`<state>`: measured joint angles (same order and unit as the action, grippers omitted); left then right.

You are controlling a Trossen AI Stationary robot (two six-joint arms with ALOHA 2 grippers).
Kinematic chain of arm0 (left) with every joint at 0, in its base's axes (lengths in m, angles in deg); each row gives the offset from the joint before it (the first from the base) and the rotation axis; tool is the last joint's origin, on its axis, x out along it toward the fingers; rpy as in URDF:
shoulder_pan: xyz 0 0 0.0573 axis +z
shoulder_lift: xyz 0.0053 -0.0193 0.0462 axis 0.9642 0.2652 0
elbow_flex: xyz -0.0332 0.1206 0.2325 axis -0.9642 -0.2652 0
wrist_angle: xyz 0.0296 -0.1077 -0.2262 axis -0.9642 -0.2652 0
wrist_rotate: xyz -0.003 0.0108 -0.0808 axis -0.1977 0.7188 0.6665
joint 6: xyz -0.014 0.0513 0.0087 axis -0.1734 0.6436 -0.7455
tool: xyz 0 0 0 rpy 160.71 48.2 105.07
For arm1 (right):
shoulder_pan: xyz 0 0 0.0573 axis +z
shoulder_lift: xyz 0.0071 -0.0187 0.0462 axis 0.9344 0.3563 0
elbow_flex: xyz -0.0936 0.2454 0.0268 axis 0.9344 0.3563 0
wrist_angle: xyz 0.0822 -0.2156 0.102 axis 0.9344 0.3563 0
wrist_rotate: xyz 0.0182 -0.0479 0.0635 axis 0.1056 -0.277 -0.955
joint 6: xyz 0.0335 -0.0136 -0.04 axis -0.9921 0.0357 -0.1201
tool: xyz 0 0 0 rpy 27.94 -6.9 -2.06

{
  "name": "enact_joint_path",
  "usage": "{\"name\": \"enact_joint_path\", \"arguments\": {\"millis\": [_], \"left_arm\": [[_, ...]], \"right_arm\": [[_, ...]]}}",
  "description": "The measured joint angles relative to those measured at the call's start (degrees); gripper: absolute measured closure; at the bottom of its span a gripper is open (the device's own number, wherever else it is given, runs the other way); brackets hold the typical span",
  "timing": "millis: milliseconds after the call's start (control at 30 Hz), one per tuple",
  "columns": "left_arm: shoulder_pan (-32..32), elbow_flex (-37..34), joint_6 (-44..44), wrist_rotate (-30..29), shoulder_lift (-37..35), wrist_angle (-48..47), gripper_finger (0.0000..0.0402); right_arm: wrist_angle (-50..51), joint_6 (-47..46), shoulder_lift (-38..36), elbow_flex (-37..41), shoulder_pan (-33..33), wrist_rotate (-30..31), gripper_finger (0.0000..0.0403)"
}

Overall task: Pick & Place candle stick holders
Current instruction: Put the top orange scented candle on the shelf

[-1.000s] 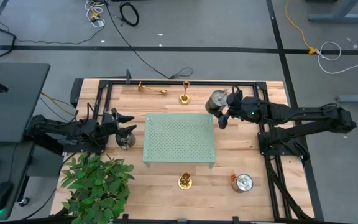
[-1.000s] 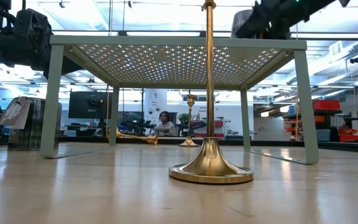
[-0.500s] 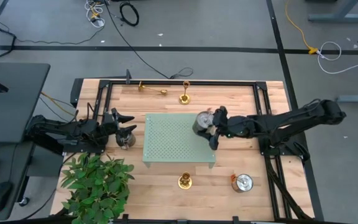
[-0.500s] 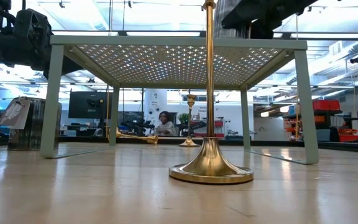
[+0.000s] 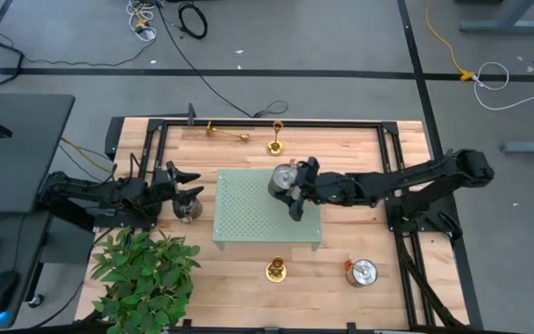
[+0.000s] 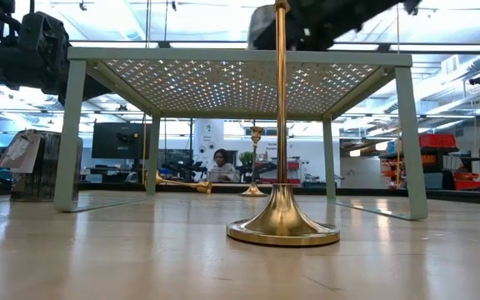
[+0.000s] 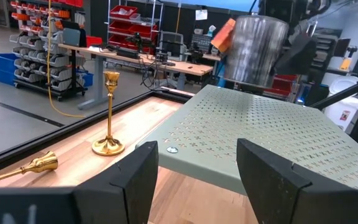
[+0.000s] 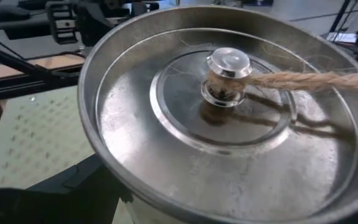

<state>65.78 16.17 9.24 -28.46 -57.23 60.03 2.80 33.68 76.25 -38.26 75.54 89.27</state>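
Right gripper [image 5: 293, 188] grasps a tin [image 5: 283, 178] over the rack [image 5: 248, 223]
Left gripper [image 5: 189, 184] waits beside it, fingers apparently parted

a pale green perforated metal stand [image 5: 267, 206] sits mid-table on the light wooden tabletop [image 5: 360, 237]. behind it, one small gold brass candlestick [image 5: 275, 139] stands upright; another [image 5: 225, 131] lies on its side to the left. a third [image 5: 276, 269] stands in front. over the stand's back right part hangs a silver metal tin [image 5: 284, 181]. a second tin [image 5: 362, 272] sits front right, and a leafy green plant [image 5: 146, 276] front left.
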Motion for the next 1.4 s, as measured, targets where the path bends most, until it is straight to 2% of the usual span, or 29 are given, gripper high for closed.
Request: {"name": "enact_joint_path", "arguments": {"millis": [167,367,1200,1400], "left_arm": [[-0.01,-0.02,0.0,0.0,0.0,0.0,0.0184],[0.0,0.0,0.02,0.0,0.0,0.0,0.0184],[-0.01,0.0,0.04,0.0,0.0,-0.02,0.0184],[-0.02,0.0,0.02,0.0,0.0,0.0,0.0184]], "right_arm": [[2.72,1.67,4.49,-5.63,-1.89,-2.23,0.0062],[3.1,0.69,7.55,-6.2,-3.39,-5.85,0.0062],[4.08,0.08,9.07,-6.24,-5.0,-6.29,0.0062],[3.93,0.1,9.05,-6.26,-4.94,-8.86,0.0062]]}}
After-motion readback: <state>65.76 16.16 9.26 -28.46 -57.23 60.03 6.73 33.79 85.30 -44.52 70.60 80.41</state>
